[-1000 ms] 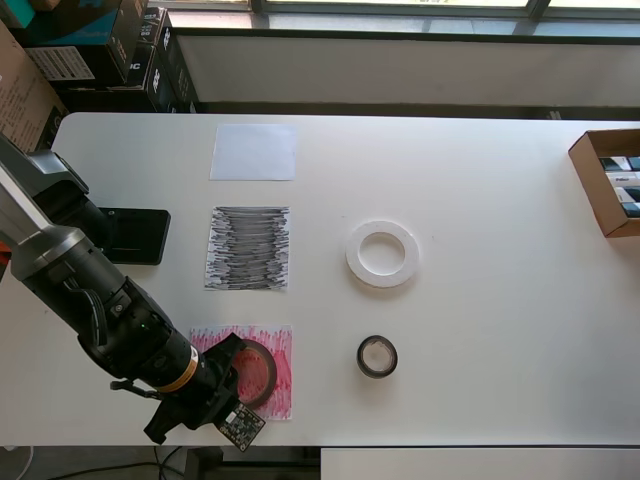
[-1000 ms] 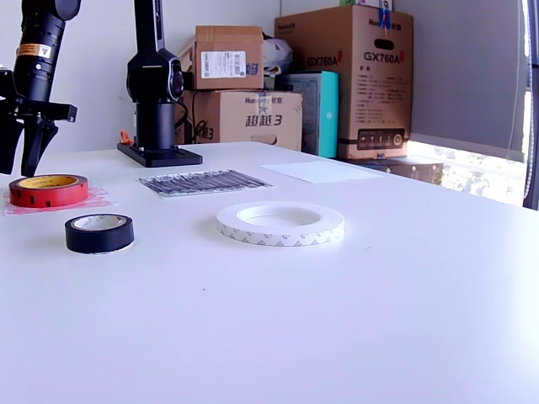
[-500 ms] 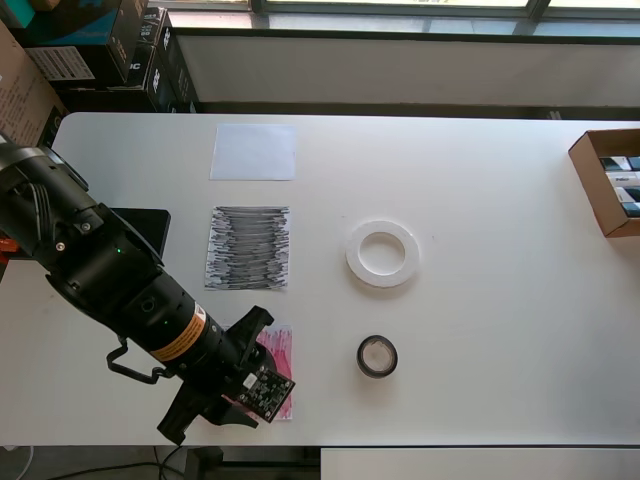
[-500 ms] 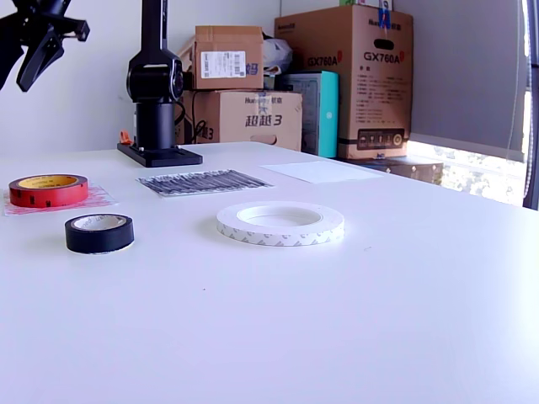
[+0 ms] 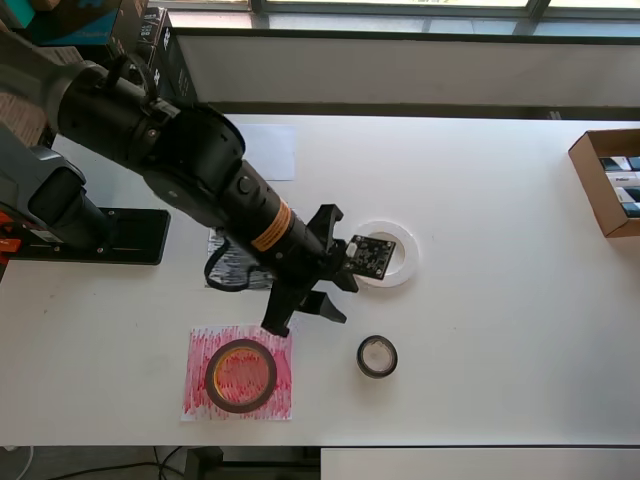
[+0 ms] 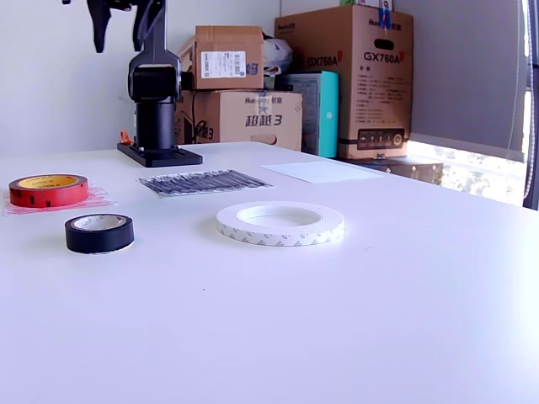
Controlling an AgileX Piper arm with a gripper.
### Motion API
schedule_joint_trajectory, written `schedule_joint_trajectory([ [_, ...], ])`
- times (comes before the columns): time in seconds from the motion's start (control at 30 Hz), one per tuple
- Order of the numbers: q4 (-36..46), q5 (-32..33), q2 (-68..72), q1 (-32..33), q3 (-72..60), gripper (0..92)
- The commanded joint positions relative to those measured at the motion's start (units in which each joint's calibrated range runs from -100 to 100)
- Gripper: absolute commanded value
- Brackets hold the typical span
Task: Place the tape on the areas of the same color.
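The red tape [image 5: 241,374] sits on the red sheet [image 5: 276,396]. The gripper [image 5: 309,310], open and empty, hangs high; next it likely descends on the black tape [image 5: 377,356], right of that sheet in the overhead view.

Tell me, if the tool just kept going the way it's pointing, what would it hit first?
Probably bare table, between the red-scribbled sheet and the black tape roll. The open tool hangs high above, pointing down, so depth is uncertain.
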Motion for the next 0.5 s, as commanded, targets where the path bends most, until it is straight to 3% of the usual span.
schedule_joint_trajectory([
  [0.0, 4.82, 5.82, 3.82, 4.06, -4.03, 46.3],
  [0.47, 7.03, 14.08, 14.67, 5.01, -6.39, 46.3],
])
